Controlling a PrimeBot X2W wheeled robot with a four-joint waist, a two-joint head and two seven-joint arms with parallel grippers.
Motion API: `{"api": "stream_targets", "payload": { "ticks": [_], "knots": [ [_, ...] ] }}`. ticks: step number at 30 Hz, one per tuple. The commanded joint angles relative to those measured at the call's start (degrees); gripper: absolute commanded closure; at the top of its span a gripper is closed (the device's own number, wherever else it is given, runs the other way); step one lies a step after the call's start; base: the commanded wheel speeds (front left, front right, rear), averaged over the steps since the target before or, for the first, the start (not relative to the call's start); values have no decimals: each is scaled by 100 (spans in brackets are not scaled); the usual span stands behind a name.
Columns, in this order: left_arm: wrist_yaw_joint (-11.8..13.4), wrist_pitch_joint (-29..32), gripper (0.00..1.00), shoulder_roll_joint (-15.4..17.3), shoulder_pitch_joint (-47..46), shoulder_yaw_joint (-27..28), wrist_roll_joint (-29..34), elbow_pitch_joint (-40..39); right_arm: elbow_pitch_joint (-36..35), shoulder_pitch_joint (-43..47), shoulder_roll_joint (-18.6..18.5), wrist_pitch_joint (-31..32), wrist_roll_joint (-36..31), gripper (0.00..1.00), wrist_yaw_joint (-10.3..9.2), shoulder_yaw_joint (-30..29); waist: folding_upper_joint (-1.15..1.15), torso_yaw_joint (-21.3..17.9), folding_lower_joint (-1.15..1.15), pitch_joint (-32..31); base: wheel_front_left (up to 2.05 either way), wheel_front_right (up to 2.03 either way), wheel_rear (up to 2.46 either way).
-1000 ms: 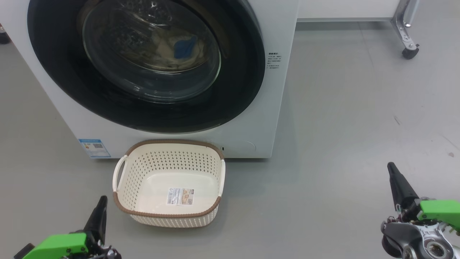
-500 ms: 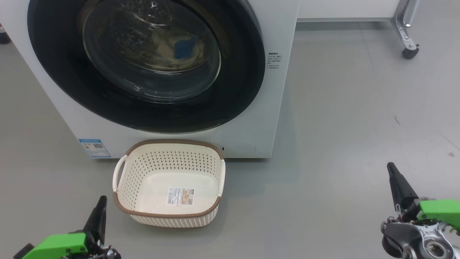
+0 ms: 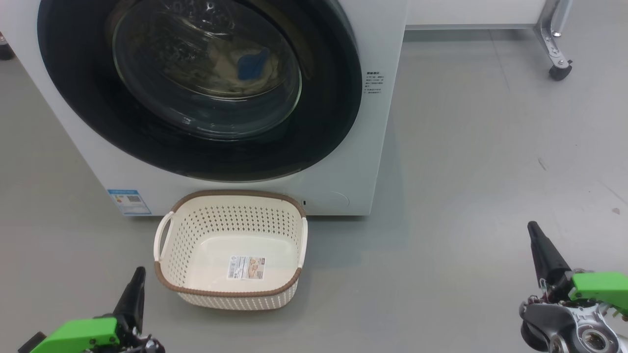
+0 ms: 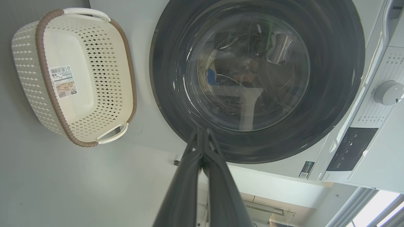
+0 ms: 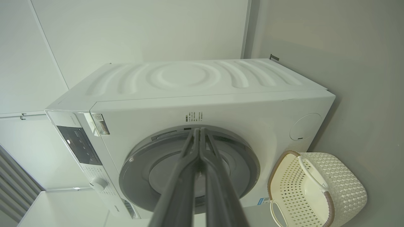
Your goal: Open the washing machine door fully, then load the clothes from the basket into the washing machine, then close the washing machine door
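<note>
Washing machine door shut flush; basket just below; bare floor rightward.

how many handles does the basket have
2. The left handle curves out from the basket's left end; the right handle sits against its right end. The whole rim is in view, so none is hidden.
</note>
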Motion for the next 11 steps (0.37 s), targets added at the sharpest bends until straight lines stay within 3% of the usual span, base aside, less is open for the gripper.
{"api": "stream_targets", "payload": {
  "ticks": [1,11],
  "knots": [
    [-3,44,100,44,-292,214,54,-156,-179,-317,-40,21,-38,100,-16,86,0,0,0,0,0,0,0],
    [-3,47,100,42,-293,217,57,-156,-179,-318,-37,25,-42,100,-16,81,0,0,0,0,0,0,0]
  ]
}}
